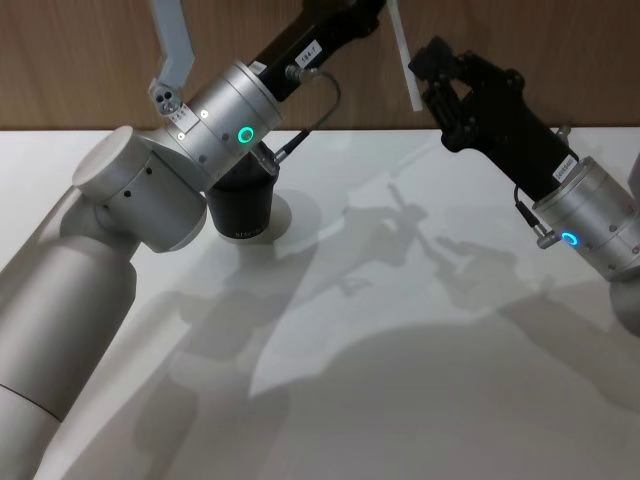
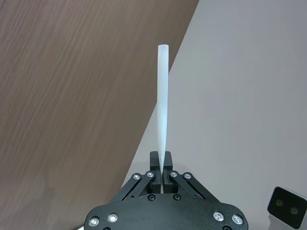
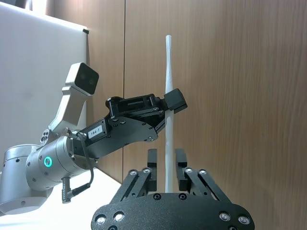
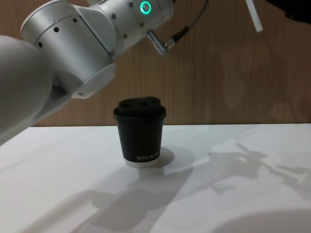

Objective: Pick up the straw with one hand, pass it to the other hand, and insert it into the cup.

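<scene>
While left tool (image 2: 161,162) pinches it, straw (image 2: 163,105) stands near upright, slightly tilted

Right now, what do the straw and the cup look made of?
The straw, held in the left gripper, looks like thin white plastic, smooth and slightly translucent. The cup is matte black, probably paper, with white lettering; its domed lid seems moulded plastic, though that is unsure.

The left gripper (image 1: 372,6) reaches up to the top edge. The white straw (image 1: 405,55) slants down from beside its tip, and its lower half passes just beside the right gripper (image 1: 428,70). The black cup (image 1: 240,210) stands on the white table (image 1: 400,350), under the left gripper's silver wrist (image 1: 225,115).
</scene>
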